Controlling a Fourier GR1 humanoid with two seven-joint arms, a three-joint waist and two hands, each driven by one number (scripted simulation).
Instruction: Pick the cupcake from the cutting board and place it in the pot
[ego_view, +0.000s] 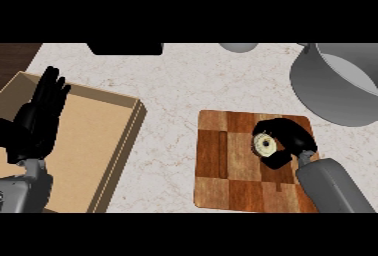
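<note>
Right hand (289, 134), head view: curled round the cupcake (264, 145), its sides pinched so that it can be lifted.
Cupcake: held over the cutting board (221, 165); whether it is raised off the wood cannot be told.
Pot (328, 97): set near the board's far right corner, mouth open to receive.
Left hand (40, 120): rested open over the box (88, 145), clear of the work.
</note>
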